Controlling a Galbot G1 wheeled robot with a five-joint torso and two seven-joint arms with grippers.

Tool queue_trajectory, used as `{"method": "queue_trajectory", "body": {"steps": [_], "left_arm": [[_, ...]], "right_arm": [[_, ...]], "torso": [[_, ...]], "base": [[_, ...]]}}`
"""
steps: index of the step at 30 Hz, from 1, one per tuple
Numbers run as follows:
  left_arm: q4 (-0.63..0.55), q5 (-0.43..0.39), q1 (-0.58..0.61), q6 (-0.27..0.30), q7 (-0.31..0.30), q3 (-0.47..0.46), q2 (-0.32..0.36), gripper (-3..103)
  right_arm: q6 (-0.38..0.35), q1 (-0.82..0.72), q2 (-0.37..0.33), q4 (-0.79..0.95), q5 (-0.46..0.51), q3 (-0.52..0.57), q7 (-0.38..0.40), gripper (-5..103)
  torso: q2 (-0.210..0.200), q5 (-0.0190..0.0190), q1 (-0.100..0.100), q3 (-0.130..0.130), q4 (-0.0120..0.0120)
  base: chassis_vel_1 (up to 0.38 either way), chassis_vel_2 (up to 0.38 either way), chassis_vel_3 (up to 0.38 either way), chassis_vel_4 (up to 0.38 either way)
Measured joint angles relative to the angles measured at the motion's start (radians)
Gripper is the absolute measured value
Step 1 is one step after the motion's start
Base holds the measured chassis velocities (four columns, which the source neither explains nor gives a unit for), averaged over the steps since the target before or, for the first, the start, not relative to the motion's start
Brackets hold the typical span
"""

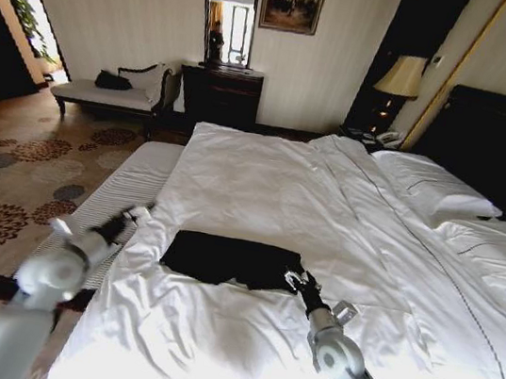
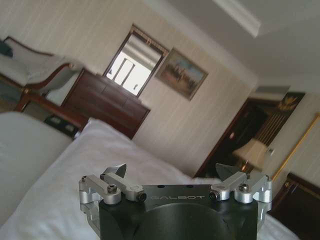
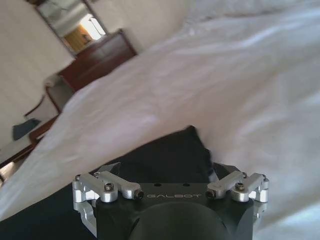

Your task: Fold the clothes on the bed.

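The clothes, one black T-shirt (image 1: 228,260), lie in a flat rectangle on the white duvet of the bed (image 1: 326,210), near its foot end. My right gripper (image 1: 295,278) is at the shirt's right edge, open. In the right wrist view the black T-shirt (image 3: 170,150) lies just beyond the spread fingertips of this gripper (image 3: 167,169). My left gripper (image 1: 139,215) hovers at the bed's left edge, a short way left of the shirt. It is open with nothing between its fingers in the left wrist view (image 2: 171,172).
White pillows (image 1: 439,191) and a dark headboard (image 1: 503,141) are at the right. A pale striped strip (image 1: 124,189) runs along the bed's left side, with patterned carpet (image 1: 16,183) beyond. A chaise (image 1: 115,93), dark dresser (image 1: 220,94) and lamp (image 1: 401,76) line the far wall.
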Motion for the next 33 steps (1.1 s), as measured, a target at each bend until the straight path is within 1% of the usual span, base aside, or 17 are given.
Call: {"method": "queue_trajectory", "body": {"steps": [2, 3, 5, 6, 9, 12, 13, 15, 16, 17, 20, 22, 23, 25, 27, 29, 33], "left_arm": [[-0.003, -0.036, 0.0, 0.002, 0.001, -0.05, 0.033, 100], [-0.003, -0.036, 0.0, 0.002, 0.001, -0.05, 0.033, 100], [0.028, -0.051, -0.006, 0.007, -0.004, -0.094, 0.077, 100], [0.044, -0.054, -0.013, 0.008, -0.01, -0.104, 0.089, 100], [0.062, -0.079, -0.028, 0.014, -0.019, -0.121, 0.104, 100], [0.013, -0.156, -0.033, 0.047, -0.029, -0.141, 0.104, 100], [0.013, -0.156, -0.033, 0.047, -0.029, -0.141, 0.104, 100], [-0.034, -0.17, -0.023, 0.055, -0.031, -0.141, 0.095, 100], [-0.085, -0.159, -0.01, 0.054, -0.031, -0.13, 0.082, 100], [-0.126, -0.127, 0.0, 0.046, -0.031, -0.111, 0.069, 100], [-0.154, -0.099, 0.006, 0.04, -0.031, -0.093, 0.059, 100], [-0.235, -0.026, 0.021, 0.045, -0.068, -0.031, 0.025, 100], [-0.235, -0.026, 0.021, 0.045, -0.068, -0.031, 0.025, 100], [-0.276, 0.016, 0.029, 0.052, -0.086, -0.007, 0.011, 100], [-0.313, 0.026, 0.038, 0.059, -0.099, 0.0, 0.001, 100], [-0.319, 0.026, 0.04, 0.06, -0.102, 0.0, -0.001, 100], [-0.346, 0.017, 0.044, 0.063, -0.117, -0.001, -0.009, 100]], "right_arm": [[-0.024, 0.026, 0.015, -0.039, 0.025, 0.009, 0.019, 100], [-0.024, 0.026, 0.015, -0.039, 0.025, 0.009, 0.019, 100], [-0.04, 0.037, 0.029, -0.064, 0.019, 0.031, 0.034, 100], [-0.044, 0.035, 0.034, -0.065, 0.024, 0.044, 0.038, 100], [-0.049, 0.023, 0.041, -0.062, 0.046, 0.071, 0.038, 100], [-0.048, 0.008, 0.049, -0.063, 0.1, 0.099, -0.002, 100], [-0.048, 0.008, 0.049, -0.063, 0.1, 0.099, -0.002, 100], [-0.042, 0.006, 0.051, -0.069, 0.114, 0.101, -0.04, 100], [-0.03, 0.005, 0.052, -0.079, 0.116, 0.097, -0.081, 100], [-0.022, 0.007, 0.056, -0.09, 0.117, 0.089, -0.109, 100], [-0.017, 0.01, 0.061, -0.102, 0.12, 0.081, -0.126, 100], [-0.005, 0.023, 0.084, -0.136, 0.134, 0.061, -0.158, 100], [-0.005, 0.023, 0.084, -0.136, 0.134, 0.061, -0.158, 100], [-0.001, 0.027, 0.096, -0.145, 0.153, 0.056, -0.168, 100], [0.0, 0.024, 0.102, -0.146, 0.174, 0.056, -0.18, 100], [0.0, 0.023, 0.102, -0.148, 0.177, 0.056, -0.183, 100], [0.007, 0.018, 0.104, -0.167, 0.19, 0.058, -0.219, 100]], "torso": [[0.0, -0.0001, 0.0, 0.0, 0.0002], [0.0, -0.0001, 0.0, 0.0, 0.0002], [0.0, -0.0003, 0.0, 0.0, 0.0005], [0.0, -0.0006, 0.0, 0.0, 0.0001], [0.0, -0.0009, 0.0, 0.0, -0.0001], [0.0, -0.0003, 0.0, 0.0, -0.0003], [0.0, -0.0003, 0.0, 0.0, -0.0003], [0.0, -0.0001, 0.0, 0.0, -0.0001], [0.0, -0.0003, 0.0, 0.0, 0.0], [0.0, -0.0002, 0.0, 0.0, 0.0001], [0.0, -0.0002, 0.0, 0.0, 0.0], [0.0, -0.0001, 0.0, 0.0, 0.0], [0.0, -0.0001, 0.0, 0.0, 0.0], [0.0, -0.0002, 0.0, 0.0, 0.0], [0.0, -0.0003, 0.0, 0.0, 0.0001], [0.0, -0.0003, 0.0, 0.0, 0.0001], [0.0, -0.0004, 0.0, 0.0, 0.0001]], "base": [[0.0, 0.0, 0.0, 0.0], [0.0, 0.0, 0.0, 0.0], [0.0, 0.0, 0.0, 0.0], [0.0, 0.0, 0.0, 0.0], [0.0, 0.0, 0.0, 0.0], [0.0, 0.0, 0.0, 0.0], [0.0, 0.0, 0.0, 0.0], [0.0, 0.0, 0.0, 0.0], [0.0, 0.0, 0.0, 0.0], [0.0, 0.0, 0.0, 0.0], [0.0, 0.0, 0.0, 0.0], [0.0, 0.0, 0.0, 0.0], [0.0, 0.0, 0.0, 0.0], [0.0, 0.0, 0.0, 0.0], [0.0, 0.0, 0.0, 0.0], [0.0, 0.0, 0.0, 0.0], [0.0, 0.0, 0.0, 0.0]]}}
